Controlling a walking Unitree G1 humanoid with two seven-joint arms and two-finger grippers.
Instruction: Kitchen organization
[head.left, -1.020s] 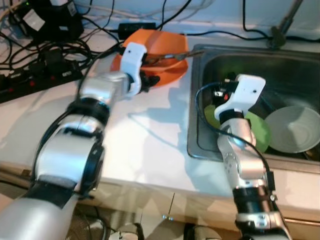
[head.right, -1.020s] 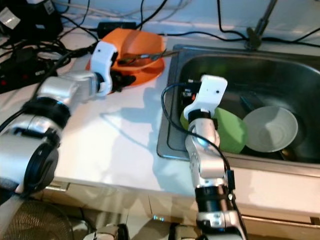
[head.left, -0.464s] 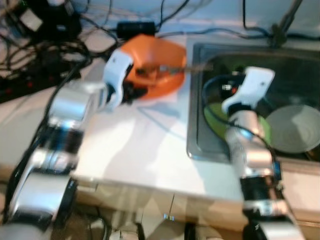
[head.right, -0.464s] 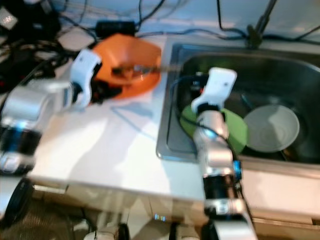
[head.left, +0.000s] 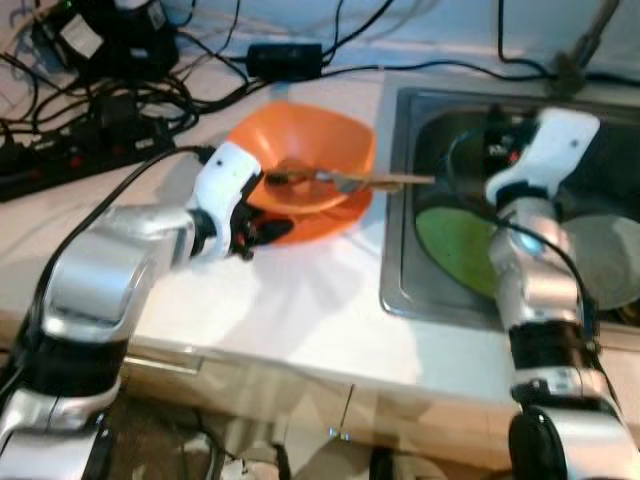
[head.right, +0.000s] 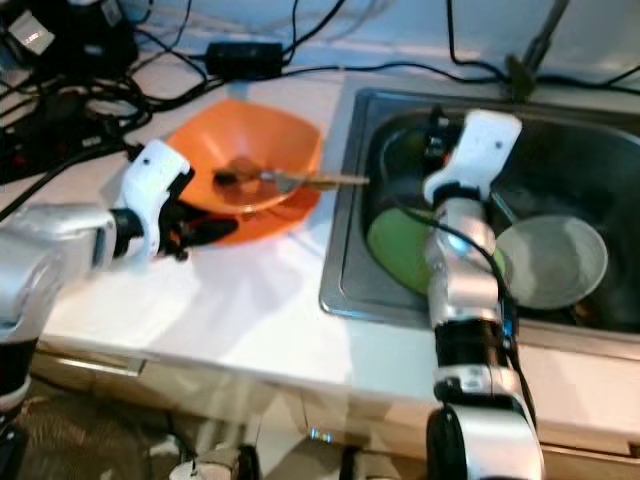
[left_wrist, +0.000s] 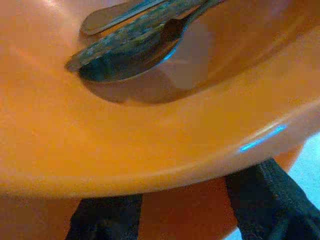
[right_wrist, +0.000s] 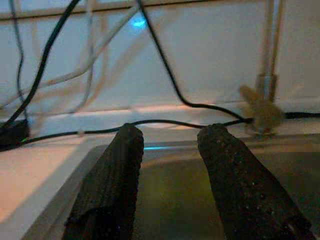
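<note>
Orange bowl (head.left: 305, 165): stands on an orange plate on the white worktop (head.left: 290, 310), just beside the left rim of the sink (head.left: 400, 290). Square-ish with rounded corners, upright.

Utensils (head.left: 340, 180): lie inside the orange bowl; one long handle sticks out over the bowl's right edge toward the sink. The left wrist view shows a spoon (left_wrist: 135, 55) resting with at least one other flat handle against the bowl's inner wall.

Left tool (head.left: 262, 230): at the near left edge of the orange bowl, low on the worktop. In the left wrist view both black fingers (left_wrist: 267, 200) lie under the bowl's rim, spread apart against its outer wall. Whether they press on the bowl cannot be told.

Right tool (right_wrist: 170, 170): raised above the left part of the sink, its white wrist housing (head.left: 555, 150) over the basin. Fingers narrowly parted, nothing between them, pointing toward the back wall and the tap base (right_wrist: 262, 107).

Green plate (head.left: 455, 245): lies in the sink, left part, partly behind the right arm.

Pale bowl (head.right: 555, 260): in the sink, right of the green plate, just beside it.

Cables and power strip (head.left: 70, 165): black, on the worktop behind and left of the orange bowl. A black adapter (head.left: 285, 58) lies near the back wall.
</note>
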